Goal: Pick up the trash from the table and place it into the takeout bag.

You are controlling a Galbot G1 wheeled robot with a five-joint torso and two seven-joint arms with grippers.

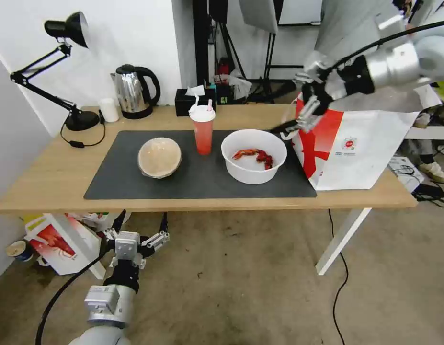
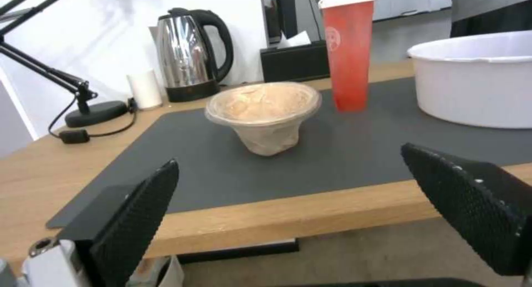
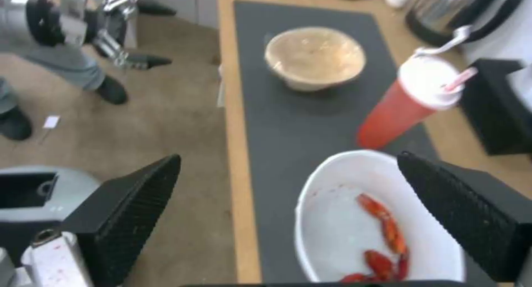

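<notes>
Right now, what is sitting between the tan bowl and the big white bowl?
The red drink cup stands between the tan bowl and the white bowl, set slightly farther back on the dark mat. The head view shows it.

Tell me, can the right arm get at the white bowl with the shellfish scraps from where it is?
Probably yes: the right pincer hangs open by the white bowl's far rim, with nothing between them; the takeout bag stands beside it.

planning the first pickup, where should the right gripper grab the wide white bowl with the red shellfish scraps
Probably the wide white bowl by its far right rim, from above: the open right gripper hangs just off that edge, the rim is thin, and the walls look too wide to span.
</notes>
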